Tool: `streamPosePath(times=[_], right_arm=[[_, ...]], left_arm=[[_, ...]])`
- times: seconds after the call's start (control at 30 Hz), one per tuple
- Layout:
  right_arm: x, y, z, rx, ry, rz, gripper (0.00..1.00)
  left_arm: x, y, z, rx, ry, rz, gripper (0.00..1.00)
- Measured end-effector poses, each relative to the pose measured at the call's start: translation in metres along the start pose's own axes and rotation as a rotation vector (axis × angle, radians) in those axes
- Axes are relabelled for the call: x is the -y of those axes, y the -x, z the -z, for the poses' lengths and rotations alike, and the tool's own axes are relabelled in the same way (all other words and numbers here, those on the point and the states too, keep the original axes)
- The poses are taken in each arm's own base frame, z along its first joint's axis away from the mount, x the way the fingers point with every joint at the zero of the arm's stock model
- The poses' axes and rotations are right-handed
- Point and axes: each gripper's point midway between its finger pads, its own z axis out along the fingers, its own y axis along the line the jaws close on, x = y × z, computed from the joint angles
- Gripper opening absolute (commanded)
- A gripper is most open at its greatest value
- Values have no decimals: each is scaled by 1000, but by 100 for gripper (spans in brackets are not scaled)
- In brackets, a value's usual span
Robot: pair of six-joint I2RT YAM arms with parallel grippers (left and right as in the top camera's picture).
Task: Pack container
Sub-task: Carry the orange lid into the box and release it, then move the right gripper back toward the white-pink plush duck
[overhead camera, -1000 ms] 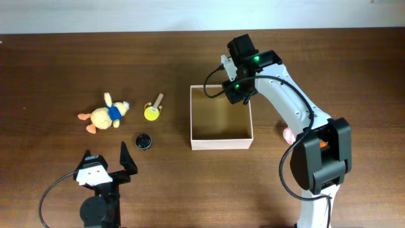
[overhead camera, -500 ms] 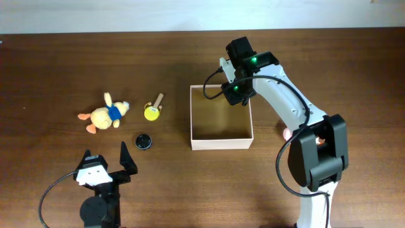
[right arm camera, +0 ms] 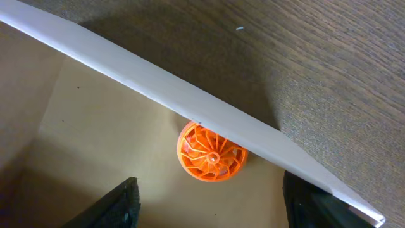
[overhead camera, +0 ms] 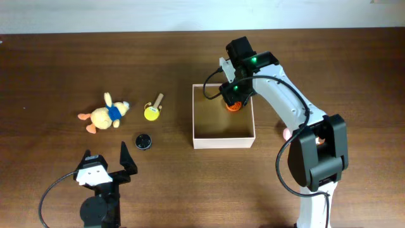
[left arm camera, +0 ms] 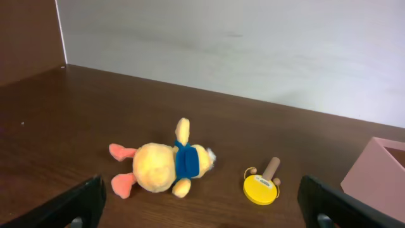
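Observation:
The container, a shallow square cardboard box with pale walls and a tan inside, sits at the middle of the table. An orange ribbed ball lies on its floor in the back right corner, against the wall. My right gripper hangs just above that corner, open. In the right wrist view the ball rests free beyond my right gripper, under the box wall. My left gripper stands wide open and empty near the front left edge.
A yellow plush duck with a blue scarf, a yellow disc toy with a wooden handle and a small black round thing lie left of the box. Something pink shows behind the right arm.
The right jaws have spread and the orange ball has come out of them onto the box floor. The box has slid slightly to the right. The left arm is unmoved.

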Motion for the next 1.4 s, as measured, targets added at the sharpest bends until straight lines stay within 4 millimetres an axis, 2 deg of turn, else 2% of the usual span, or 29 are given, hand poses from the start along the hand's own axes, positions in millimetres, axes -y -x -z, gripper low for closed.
streamPosePath(times=[0.23,0.5,0.6,0.67,0.8,0.97,1.07,1.17,1.3,1.37,1.4], right_arm=[[-5,-1,0,-2,28,-1,62],[-37,-10,3,-49,110,37,63],[-56,-2,14,-34,123,80,63],[-61,5,25,-16,117,97,64],[-56,24,51,40,83,106,67],[-30,46,84,121,-5,64,69],[-4,42,92,113,-58,-5,70],[31,24,93,57,-96,-109,73],[89,-8,98,-19,-151,-280,75],[115,-31,101,-73,-169,-361,76],[133,-51,105,-123,-179,-417,78]], left_arm=[[0,0,0,0,0,0,99],[0,0,0,0,0,0,99],[0,0,0,0,0,0,99],[0,0,0,0,0,0,99],[0,0,0,0,0,0,99],[0,0,0,0,0,0,99],[0,0,0,0,0,0,99],[0,0,0,0,0,0,99],[0,0,0,0,0,0,99],[0,0,0,0,0,0,99],[0,0,0,0,0,0,99]])
